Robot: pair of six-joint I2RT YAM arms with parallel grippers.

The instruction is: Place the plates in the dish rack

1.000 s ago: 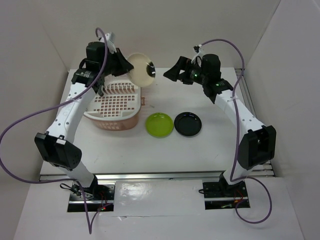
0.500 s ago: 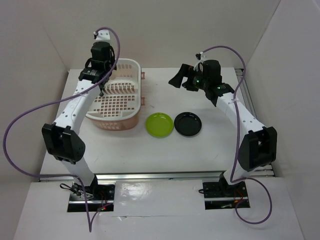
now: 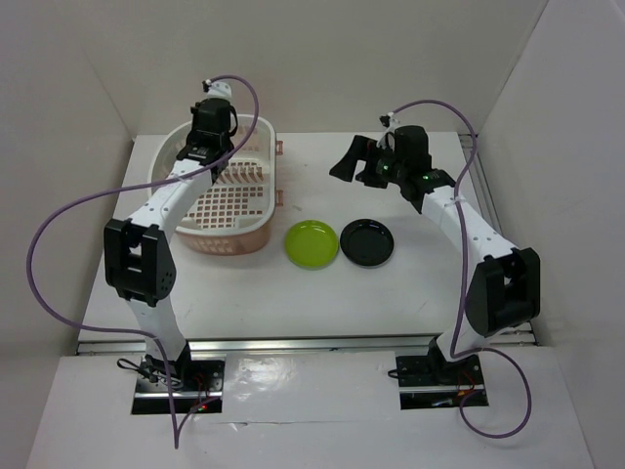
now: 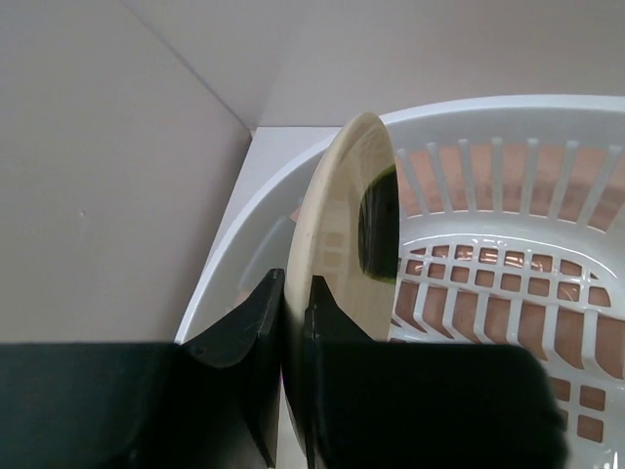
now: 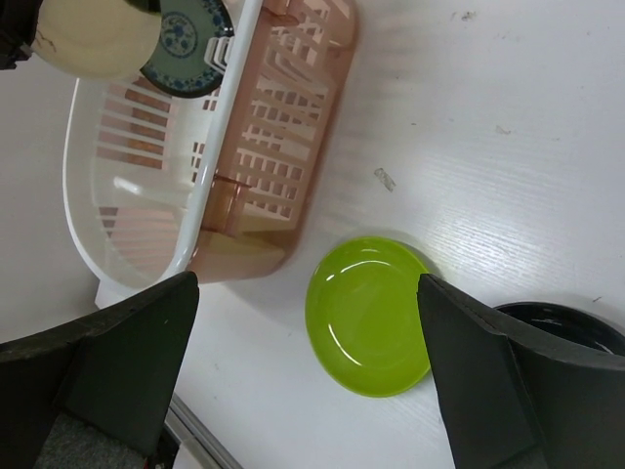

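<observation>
My left gripper (image 4: 293, 293) is shut on the rim of the cream plate (image 4: 337, 244), which it holds on edge, dark spot facing right, over the far left end of the dish rack (image 4: 508, 107). In the top view the left gripper (image 3: 209, 154) hovers over the rack (image 3: 229, 239) and hides the plate. The right wrist view shows the cream plate (image 5: 98, 39) beside the teal patterned plate (image 5: 186, 39), which stands in the rack (image 5: 225, 127). The lime green plate (image 3: 312, 243) and black plate (image 3: 367, 242) lie flat on the table. My right gripper (image 3: 350, 164) is open and empty above the lime plate (image 5: 371, 313).
The rack stands at the back left, near the left wall and the table's back edge. The black plate (image 5: 576, 327) lies just right of the lime one. White walls enclose the table on three sides. Purple cables loop off both arms.
My left gripper has swung the cream plate from beyond the rack's far right corner leftward into the rack's far left end. The right gripper has barely moved and stays open.
</observation>
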